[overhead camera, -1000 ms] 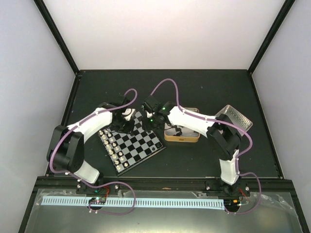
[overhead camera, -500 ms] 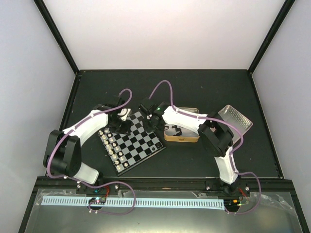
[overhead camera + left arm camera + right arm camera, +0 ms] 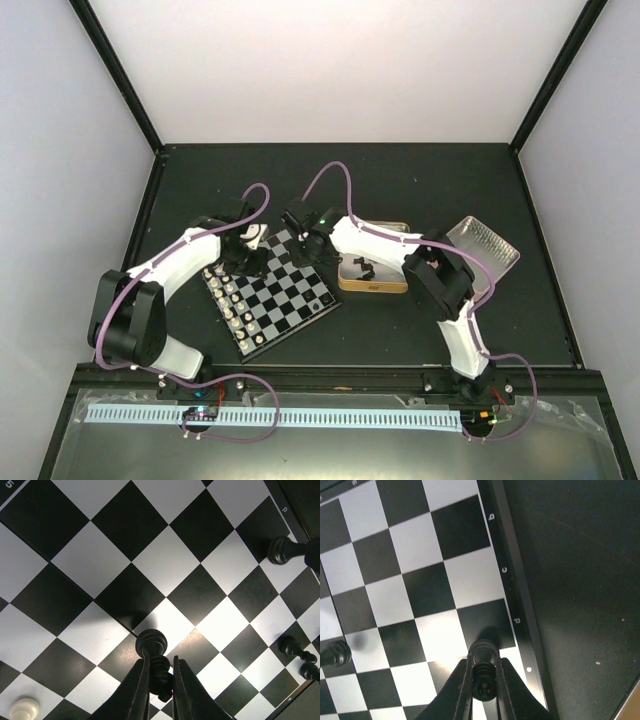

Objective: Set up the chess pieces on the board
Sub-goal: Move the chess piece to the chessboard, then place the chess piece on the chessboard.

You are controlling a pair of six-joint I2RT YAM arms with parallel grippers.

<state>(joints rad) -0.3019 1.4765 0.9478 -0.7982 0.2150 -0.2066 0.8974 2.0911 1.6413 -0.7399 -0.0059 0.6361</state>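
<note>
- Over the board's (image 3: 285,300) far side, placing is in hand: a black piece (image 3: 151,642) is clamped in the left gripper (image 3: 161,662), base protruding beyond the fingertips.
- A second black piece (image 3: 483,652) is pinched by the right gripper (image 3: 485,662), beside the board's lettered edge.
- Next, each must be lowered upright and released.

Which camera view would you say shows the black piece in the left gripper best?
The left wrist view: the black piece sits large and sharp, pinched in the left gripper over the board. The top view hides it under the arm. The right wrist view shows the right gripper with another piece, and only part of this one at the left edge.
</note>
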